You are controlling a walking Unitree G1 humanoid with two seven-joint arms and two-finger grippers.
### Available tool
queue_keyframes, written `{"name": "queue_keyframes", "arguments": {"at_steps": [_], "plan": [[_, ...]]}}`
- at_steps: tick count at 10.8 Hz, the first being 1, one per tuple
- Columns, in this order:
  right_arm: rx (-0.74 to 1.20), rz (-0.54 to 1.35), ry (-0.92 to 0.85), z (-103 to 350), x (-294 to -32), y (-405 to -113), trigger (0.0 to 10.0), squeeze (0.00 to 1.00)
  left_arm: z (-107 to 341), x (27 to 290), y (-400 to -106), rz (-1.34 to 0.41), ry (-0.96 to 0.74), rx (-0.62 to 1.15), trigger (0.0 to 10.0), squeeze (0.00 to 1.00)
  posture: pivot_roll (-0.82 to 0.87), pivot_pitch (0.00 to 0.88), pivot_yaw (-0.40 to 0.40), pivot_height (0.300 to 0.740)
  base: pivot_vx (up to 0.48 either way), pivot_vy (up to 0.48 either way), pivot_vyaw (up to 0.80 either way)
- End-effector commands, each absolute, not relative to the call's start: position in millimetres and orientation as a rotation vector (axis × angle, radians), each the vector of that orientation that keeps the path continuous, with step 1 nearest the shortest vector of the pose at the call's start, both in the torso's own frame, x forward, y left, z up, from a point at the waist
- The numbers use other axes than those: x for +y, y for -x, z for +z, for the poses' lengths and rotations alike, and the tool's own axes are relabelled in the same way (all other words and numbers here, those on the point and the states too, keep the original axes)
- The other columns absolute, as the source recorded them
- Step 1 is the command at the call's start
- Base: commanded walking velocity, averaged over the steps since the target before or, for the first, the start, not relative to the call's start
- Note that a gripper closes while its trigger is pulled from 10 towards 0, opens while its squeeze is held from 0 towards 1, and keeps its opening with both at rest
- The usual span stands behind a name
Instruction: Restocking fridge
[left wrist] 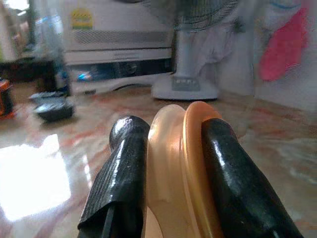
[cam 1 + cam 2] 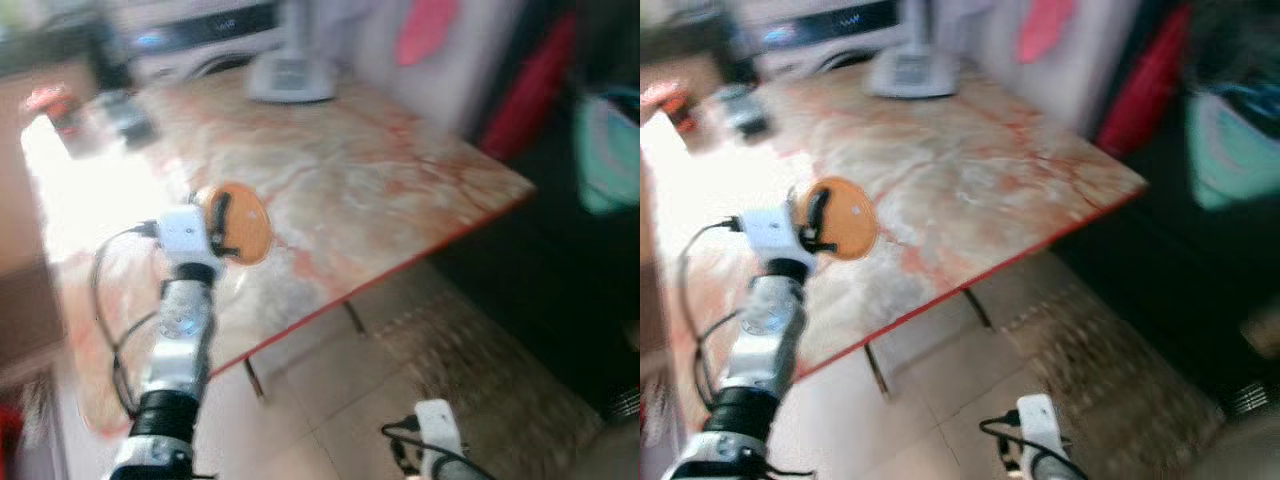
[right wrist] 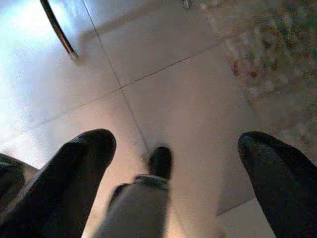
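Left hand point(image 2: 222, 226) grips an orange lid point(image 2: 243, 224) by its edge, mid-left of frame above the marble surface point(image 2: 380, 170) — light, stiff, probably slick. Right hand point(image 3: 173, 168) hangs spread — idle.

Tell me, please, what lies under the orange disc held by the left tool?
The marble table lies under the orange disc clamped in the left tool. The disc covers the patch directly below.

Glossy marbled table top point(image 2: 380, 170), smooth pale floor tiles point(image 3: 163, 94), shiny orange plastic-looking disc point(image 1: 190, 163), glossy black fingers point(image 1: 237, 183).
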State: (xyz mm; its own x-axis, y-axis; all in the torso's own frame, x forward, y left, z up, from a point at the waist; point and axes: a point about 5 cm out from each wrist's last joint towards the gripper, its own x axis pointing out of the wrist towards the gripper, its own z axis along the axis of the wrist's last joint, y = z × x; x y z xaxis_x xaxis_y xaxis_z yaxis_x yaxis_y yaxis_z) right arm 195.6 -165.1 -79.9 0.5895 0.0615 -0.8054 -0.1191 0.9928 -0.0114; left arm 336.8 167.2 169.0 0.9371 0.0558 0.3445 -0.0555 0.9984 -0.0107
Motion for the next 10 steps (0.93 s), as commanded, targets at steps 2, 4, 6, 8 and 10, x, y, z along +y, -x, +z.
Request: {"name": "queue_keyframes", "arguments": {"at_steps": [2, 4, 6, 8, 10], "plan": [[0.953, 0.08, 0.066, -81.6, -172.6, -191.5, 10.0, 0.0, 173.8, 160.4, -337.7, 0.041, 0.016, -0.375, 10.0, 0.0, 0.12, 0.088, 0.023, 0.74, 0.0, 0.0, -0.79], [0.955, 0.079, 0.066, -81.7, -172.6, -191.4, 10.0, 0.0, 174.4, 160.2, -337.9, 0.039, 0.018, -0.378, 10.0, 0.0, 0.12, 0.089, 0.024, 0.74, 0.0, 0.0, -0.79], [0.955, 0.077, 0.064, -81.8, -172.5, -191.3, 10.0, 0.0, 175.2, 159.9, -337.9, 0.037, 0.02, -0.382, 10.0, 0.0, 0.12, 0.089, 0.024, 0.74, 0.0, 0.0, -0.79], [0.956, 0.078, 0.066, -81.8, -172.6, -191.2, 10.0, 0.0, 175.8, 159.1, -337.7, 0.034, 0.024, -0.386, 10.0, 0.0, 0.12, 0.089, 0.024, 0.74, 0.0, 0.0, -0.79], [0.957, 0.076, 0.065, -81.9, -172.6, -191.1, 10.0, 0.0, 176.2, 158.8, -337.8, 0.03, 0.026, -0.389, 10.0, 0.0, 0.12, 0.09, 0.024, 0.74, 0.0, 0.0, -0.79]]}}
